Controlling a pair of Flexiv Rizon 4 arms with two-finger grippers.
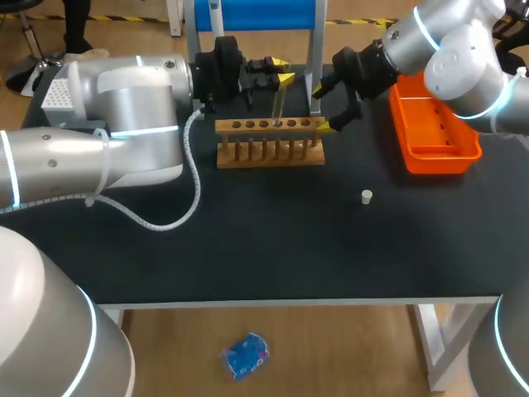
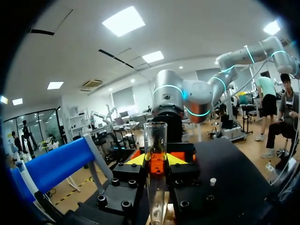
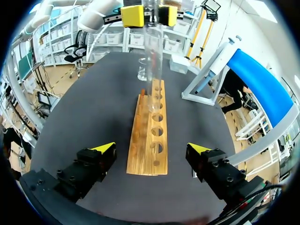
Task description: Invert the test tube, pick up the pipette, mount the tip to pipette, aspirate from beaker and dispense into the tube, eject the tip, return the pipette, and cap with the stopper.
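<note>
My left pincer point(image 1: 281, 72) is clenched on the test tube point(image 1: 278, 103), its yellow tips pressed to the glass from two sides. The tube stands upright over the wooden rack point(image 1: 269, 142), gripped near its upper part, and its lower end reaches down to the row of holes. I cannot tell whether it sits inside one. In the left wrist view the tube's open rim shows just past the fingers.

My right pincer point(image 3: 151, 149) is released, its fingers spread wide at the rack's right end and holding nothing. One finger is on each long side of the rack, and neither touches the wood.

The rack lies along the worktop's point(image 1: 273, 248) far edge, about midway. The beaker point(image 3: 143, 69) stands beyond the rack's other end, as the right wrist view shows. The pipette point(image 3: 218, 61) leans on its blue-topped stand point(image 3: 262, 79) at the far edge, behind the rack.

The stopper point(image 1: 367, 196) lies alone on the bare worktop, right of the middle and well apart from the rack. An orange tray point(image 1: 430, 132) sits at the far right corner.
</note>
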